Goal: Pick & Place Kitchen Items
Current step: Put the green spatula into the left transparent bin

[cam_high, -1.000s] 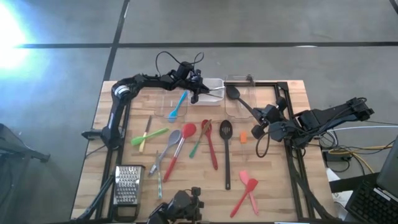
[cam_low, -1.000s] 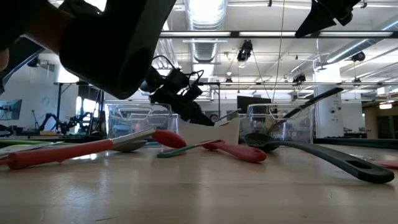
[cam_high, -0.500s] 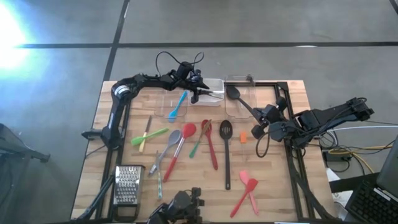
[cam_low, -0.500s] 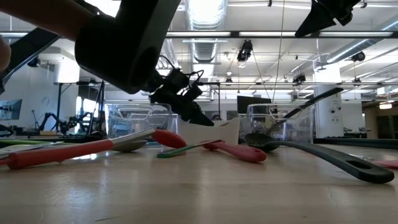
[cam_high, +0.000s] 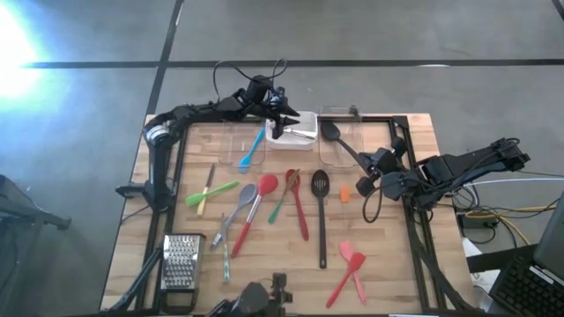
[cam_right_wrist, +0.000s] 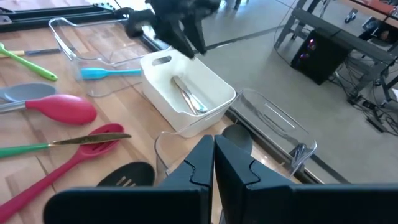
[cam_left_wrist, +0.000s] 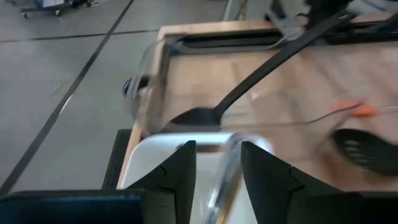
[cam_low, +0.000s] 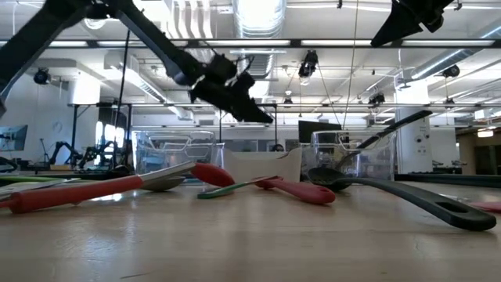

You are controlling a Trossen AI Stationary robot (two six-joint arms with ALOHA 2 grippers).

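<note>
Small metal cutlery [cam_right_wrist: 188, 93] lies inside the white bin [cam_right_wrist: 163, 99] at the table's [cam_high: 397, 264] far edge, between two clear containers — one holding a blue spoon [cam_high: 252, 148], the other a black spoon [cam_high: 339, 141]. The left gripper [cam_high: 278, 121] hovers just above the bin, fingers spread, holding nothing. Red, pink, green and grey utensils lie scattered mid-table. The right gripper [cam_high: 363, 187] waits at the right side, fingers pressed together.

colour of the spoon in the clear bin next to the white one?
Light blue spoon; clearest in the high view.
</note>
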